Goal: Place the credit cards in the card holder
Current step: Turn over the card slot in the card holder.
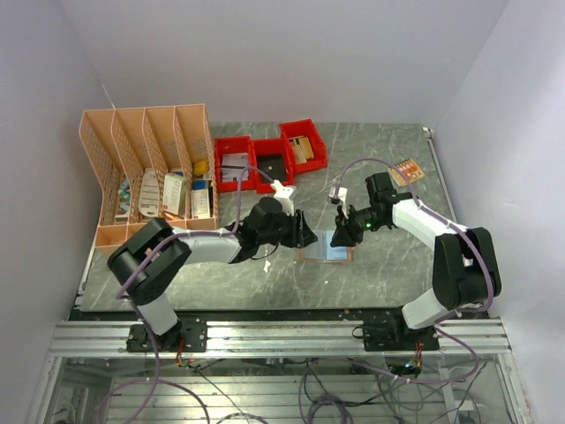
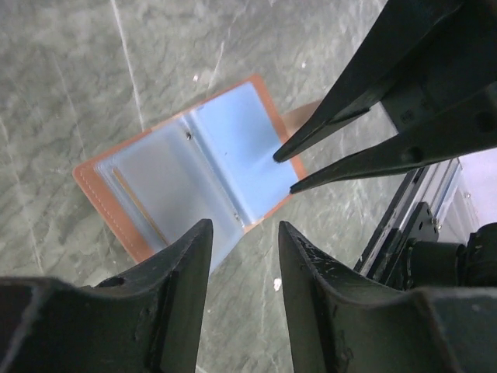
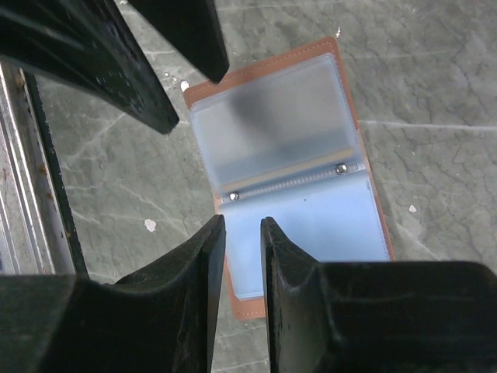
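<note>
Task part-way at best. The card holder [image 1: 327, 251] lies unfolded and flat on the worktop [image 1: 282, 287], near its middle and somewhat toward the near edge, with its clear sleeves facing up. In the wrist views one half shows an even light blue behind the plastic. This may be a card already seated, but it cannot be confirmed. The other half looks frosted, with only a thin tan line inside it that I cannot identify. What may be an orange patterned credit card [image 1: 408, 170] lies well apart from the holder, near the far right corner of the worktop, so loading is judged unfinished. The left gripper [image 2: 245, 227] has its jaws moderately parted with nothing between them. The holder lies just beyond its fingertips and lower, not between them. The right gripper [image 3: 242, 221] shows only a narrow gap between its jaws, also empty. Its fingertips sit over the side edge of the blue half, close to the spine, and contact with the plastic cannot be determined. From above, the holder sits between the two grippers, which face each other across it. Neither gripper holds a card.
</note>
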Tool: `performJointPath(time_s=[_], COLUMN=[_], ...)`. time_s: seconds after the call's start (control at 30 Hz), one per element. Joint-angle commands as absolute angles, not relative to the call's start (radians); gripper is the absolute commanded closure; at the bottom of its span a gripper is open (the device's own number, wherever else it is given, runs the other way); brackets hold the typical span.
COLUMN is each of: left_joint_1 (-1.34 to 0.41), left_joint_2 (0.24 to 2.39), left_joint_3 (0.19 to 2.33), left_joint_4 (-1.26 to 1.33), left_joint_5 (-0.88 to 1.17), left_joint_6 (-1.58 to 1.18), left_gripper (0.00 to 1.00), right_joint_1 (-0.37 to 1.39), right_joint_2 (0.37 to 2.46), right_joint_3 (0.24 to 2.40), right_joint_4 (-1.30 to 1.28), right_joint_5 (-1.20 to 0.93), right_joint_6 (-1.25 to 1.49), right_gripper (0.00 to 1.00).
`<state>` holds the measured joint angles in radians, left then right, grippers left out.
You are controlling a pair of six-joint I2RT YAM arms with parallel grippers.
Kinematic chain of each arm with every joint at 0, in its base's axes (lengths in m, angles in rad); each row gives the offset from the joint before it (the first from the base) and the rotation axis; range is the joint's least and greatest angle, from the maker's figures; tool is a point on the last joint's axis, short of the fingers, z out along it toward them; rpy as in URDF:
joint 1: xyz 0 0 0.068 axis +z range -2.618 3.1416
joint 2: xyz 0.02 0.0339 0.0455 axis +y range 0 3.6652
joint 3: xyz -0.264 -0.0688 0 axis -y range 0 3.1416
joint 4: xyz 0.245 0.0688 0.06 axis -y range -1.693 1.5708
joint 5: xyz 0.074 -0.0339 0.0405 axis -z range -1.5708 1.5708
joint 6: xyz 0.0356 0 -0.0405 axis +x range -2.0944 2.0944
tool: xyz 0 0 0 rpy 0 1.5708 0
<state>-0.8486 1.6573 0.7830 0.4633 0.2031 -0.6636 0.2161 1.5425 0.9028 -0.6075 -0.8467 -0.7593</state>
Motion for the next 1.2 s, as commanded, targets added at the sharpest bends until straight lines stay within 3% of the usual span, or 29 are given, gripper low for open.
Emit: performJointPath(time_s=[0.0,0.13,0.6,1.17], left_joint_1=[-0.848,-0.849,-0.852,-0.854], left_joint_2=[1.722,1.733,1.717,1.746], left_joint_3=[0.794,0.786,0.759,0.775], left_joint_4=[0.505,0.519,0.489,0.463], left_joint_5=[0.282,0.252,0.204,0.196], left_joint_6=[-0.722,-0.765,-0.776,-0.773], left_gripper=[0.51,0.52,0.48,0.54], right_joint_1=[0.212,0.211,0.212,0.273], right_joint_2=[1.597,1.652,1.741,1.792], right_joint_3=[0.910,0.934,0.959,0.984], right_joint_4=[-0.567,-0.534,-0.398,-0.333], right_joint_5=[-0.868,-0.942,-0.898,-0.697], right_joint_6=[-0.662,-0.553,-0.285,-0.138], right_gripper=[0.75,0.68,0.62,0.65])
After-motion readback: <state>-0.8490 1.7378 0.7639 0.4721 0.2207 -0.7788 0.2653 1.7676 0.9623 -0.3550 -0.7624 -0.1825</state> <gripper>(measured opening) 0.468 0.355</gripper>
